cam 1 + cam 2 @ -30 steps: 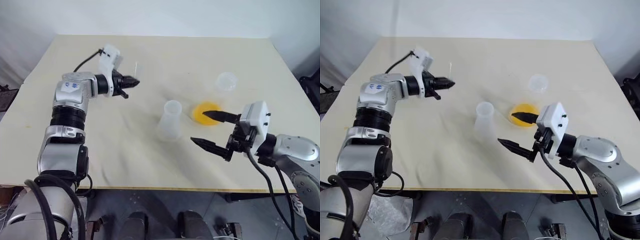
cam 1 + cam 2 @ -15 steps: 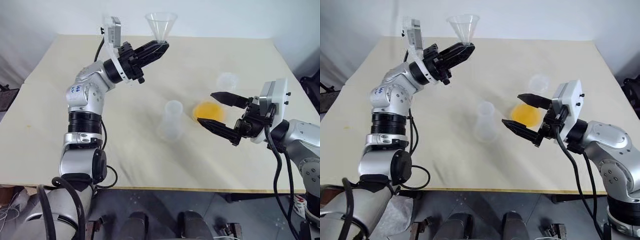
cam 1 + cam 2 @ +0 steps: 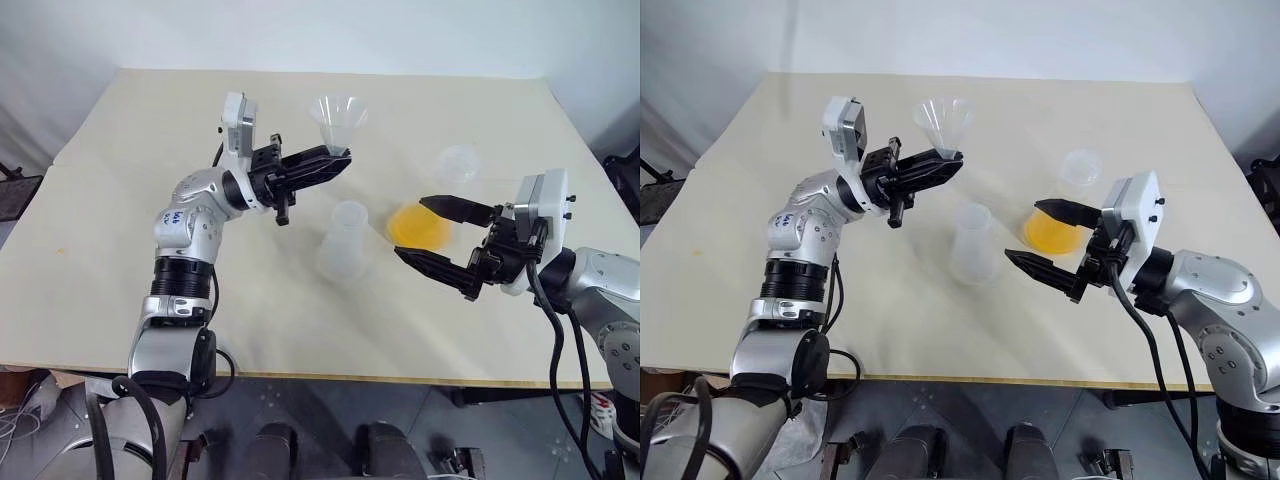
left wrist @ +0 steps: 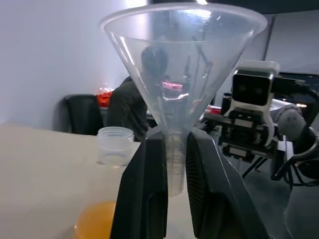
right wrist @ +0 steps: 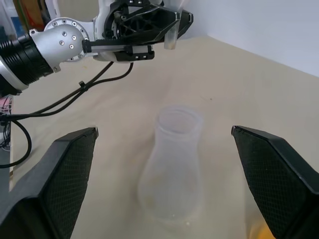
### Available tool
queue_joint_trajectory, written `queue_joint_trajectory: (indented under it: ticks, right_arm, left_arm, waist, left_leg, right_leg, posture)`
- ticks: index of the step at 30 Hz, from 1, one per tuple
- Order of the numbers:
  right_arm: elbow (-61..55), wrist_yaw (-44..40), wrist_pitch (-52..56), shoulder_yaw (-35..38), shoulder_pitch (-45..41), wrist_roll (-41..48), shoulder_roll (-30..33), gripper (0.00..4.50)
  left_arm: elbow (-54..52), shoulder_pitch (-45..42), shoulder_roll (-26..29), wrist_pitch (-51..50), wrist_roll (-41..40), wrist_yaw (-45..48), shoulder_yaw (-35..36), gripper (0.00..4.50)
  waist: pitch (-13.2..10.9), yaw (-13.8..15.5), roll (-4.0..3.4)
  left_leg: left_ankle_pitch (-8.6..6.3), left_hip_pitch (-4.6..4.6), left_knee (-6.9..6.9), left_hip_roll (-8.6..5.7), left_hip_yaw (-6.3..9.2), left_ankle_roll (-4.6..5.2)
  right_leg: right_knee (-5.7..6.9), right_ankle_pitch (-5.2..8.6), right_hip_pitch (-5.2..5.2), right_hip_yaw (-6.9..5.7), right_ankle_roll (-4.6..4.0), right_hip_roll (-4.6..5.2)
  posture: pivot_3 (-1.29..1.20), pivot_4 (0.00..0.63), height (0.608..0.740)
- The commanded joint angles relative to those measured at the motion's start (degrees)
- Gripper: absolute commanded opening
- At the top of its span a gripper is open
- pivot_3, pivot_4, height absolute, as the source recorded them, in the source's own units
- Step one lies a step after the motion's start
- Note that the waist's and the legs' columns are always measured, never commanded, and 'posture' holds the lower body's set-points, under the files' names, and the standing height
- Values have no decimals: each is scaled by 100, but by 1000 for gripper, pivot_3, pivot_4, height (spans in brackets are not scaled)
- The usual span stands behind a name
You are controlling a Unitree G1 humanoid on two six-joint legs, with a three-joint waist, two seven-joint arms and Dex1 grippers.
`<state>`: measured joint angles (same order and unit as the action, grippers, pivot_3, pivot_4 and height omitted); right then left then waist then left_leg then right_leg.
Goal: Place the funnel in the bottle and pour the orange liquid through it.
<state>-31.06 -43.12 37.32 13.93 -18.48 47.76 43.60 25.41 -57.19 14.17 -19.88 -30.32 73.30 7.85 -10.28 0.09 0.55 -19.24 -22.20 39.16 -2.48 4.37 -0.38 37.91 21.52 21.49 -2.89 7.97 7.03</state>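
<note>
While its short stem is clamped between the closed black fingers of the left gripper (image 3: 338, 158), the small clear plastic funnel (image 3: 337, 116) is held upright above the table, up and to the far left of the clear conical plastic bottle (image 3: 343, 240). Just right of the bottle, the yellow-orange liquid (image 3: 418, 226) is seen in a clear flask. Near it, the right gripper (image 3: 432, 232) is held wide open and empty over the beige table (image 3: 250, 310).

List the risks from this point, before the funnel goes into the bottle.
1. The left gripper pinches the funnel only by its thin stem; it could tilt or slip.
2. The bottle stands free on the table, with the open right gripper not holding it, so a stem striking its rim may tip it.
</note>
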Motion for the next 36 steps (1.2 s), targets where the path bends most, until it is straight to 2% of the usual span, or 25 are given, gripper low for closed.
queue_joint_trajectory:
  ticks: [1,8,25,36]
  right_arm:
    - [-86,-56,-136,74,-5,74,-38,4500]
    - [-131,-53,-137,27,26,34,-81,4500]
    - [-246,22,-101,12,163,-15,-106,4500]
    - [-296,51,-89,35,236,-20,-74,4500]
  left_arm:
    - [-326,-3,-103,-15,-252,56,-48,195]
    - [-386,166,-61,-114,-201,64,-239,195]
    - [955,-40,-146,889,400,199,-494,195]
    - [1241,-111,-130,1077,532,433,-596,195]
  waist:
    - [0,-12,0]
    - [0,-19,0]
    - [0,-8,0]
    - [0,-13,0]
  left_leg:
    - [0,0,-1,1,-1,0]
    - [0,2,-3,3,-2,0]
    - [1,1,-1,-2,-3,2]
    - [1,1,-1,-1,-3,2]
  right_leg:
    - [0,0,0,0,0,0]
    - [0,0,0,0,0,-2]
    - [-1,0,-1,-1,0,-1]
    - [0,0,-1,-1,0,-1]
  posture:
    - [0,150,740]
    - [0,150,740]
    - [0,150,740]
    - [0,150,740]
